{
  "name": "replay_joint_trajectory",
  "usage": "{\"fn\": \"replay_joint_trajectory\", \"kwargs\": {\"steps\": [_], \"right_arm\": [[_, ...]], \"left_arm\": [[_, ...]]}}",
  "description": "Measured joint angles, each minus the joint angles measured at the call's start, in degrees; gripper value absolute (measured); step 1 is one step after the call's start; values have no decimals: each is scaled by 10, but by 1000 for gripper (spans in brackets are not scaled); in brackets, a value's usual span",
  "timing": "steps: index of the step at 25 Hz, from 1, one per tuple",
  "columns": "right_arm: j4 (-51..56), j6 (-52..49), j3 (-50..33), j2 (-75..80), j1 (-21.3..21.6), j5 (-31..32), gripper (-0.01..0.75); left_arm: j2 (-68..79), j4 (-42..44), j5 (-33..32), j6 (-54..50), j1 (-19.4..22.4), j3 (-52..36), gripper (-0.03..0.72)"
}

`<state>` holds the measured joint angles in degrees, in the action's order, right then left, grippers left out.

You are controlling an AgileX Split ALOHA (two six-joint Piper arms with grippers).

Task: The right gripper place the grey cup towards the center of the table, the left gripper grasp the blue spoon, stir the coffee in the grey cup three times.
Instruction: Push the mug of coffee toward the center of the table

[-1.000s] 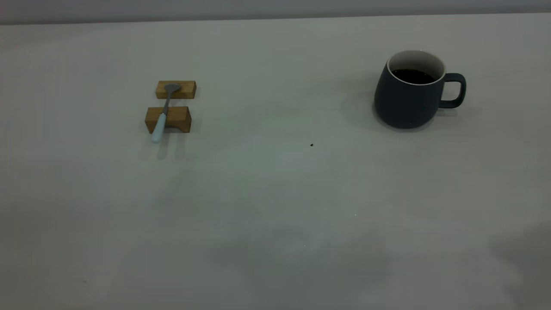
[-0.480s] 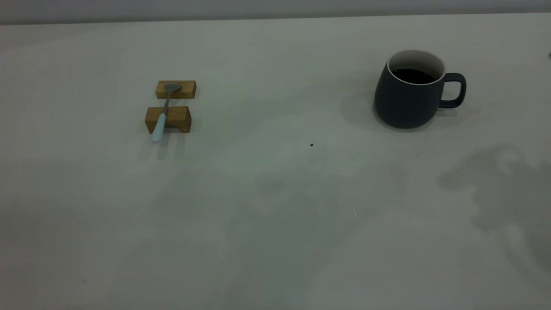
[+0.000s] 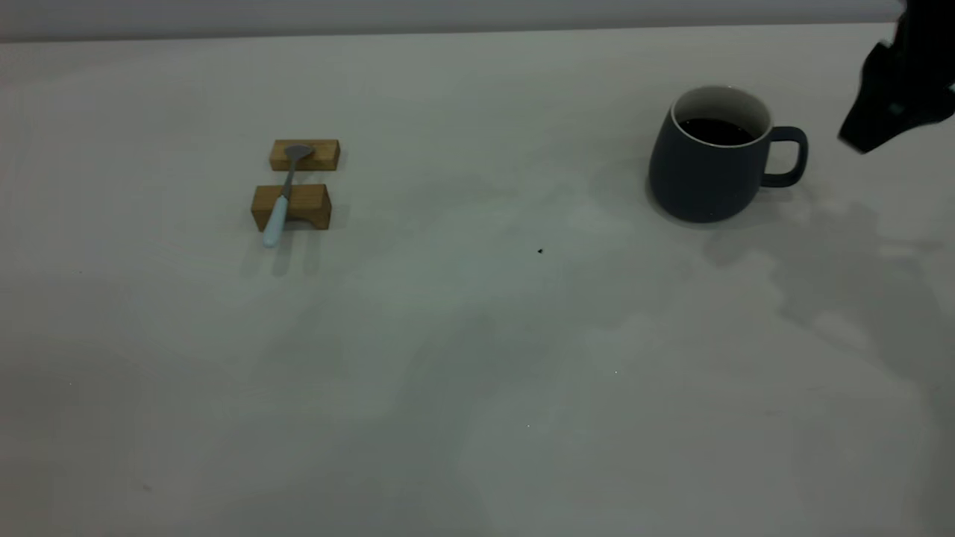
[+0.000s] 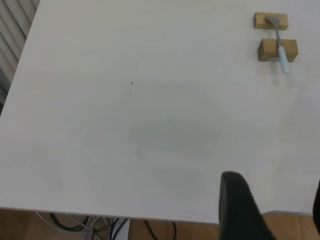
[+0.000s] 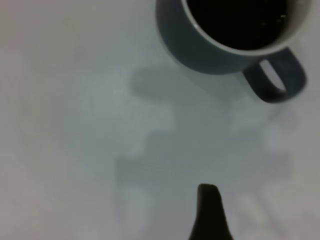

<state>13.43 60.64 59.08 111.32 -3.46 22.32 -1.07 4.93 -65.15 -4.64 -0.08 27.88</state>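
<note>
Grey cup (image 3: pixel 709 168) upright on the counter (image 3: pixel 477 358), toward the right side in the exterior view, loop handle pointing right. Coffee (image 3: pixel 715 132) visible inside, dark, below the pale rim. Right hand (image 3: pixel 891 101) raised at the upper right edge of the exterior view, near the cup handle but clear of it, nothing between its fingers; only a dark outline visible there and 1 fingertip (image 5: pixel 209 212) in the right wrist view, but the fingers are open. Blue spoon (image 3: pixel 282 195) well apart from the cup, toward the left side, bridged across 2 wooden blocks (image 3: pixel 292 207): metal bowl resting on the farther block, pale handle crossing the nearer block and overhanging its front edge. Tiny dark speck (image 3: pixel 540 251) on the counter between spoon and cup. Left hand (image 4: pixel 280 210) outside the exterior view, above the counter edge, well apart from the spoon; fingers apart, holding nothing.
</note>
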Motion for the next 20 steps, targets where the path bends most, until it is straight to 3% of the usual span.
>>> {"fn": "replay_joint_trajectory", "kwargs": {"steps": [9,20], "right_arm": [[-1,113,51,104,0,-36,584],[-12,145,141,188,0,-78,584]], "left_arm": [[0,0,0,0,0,0,436],[0,0,0,0,0,0,436]]}}
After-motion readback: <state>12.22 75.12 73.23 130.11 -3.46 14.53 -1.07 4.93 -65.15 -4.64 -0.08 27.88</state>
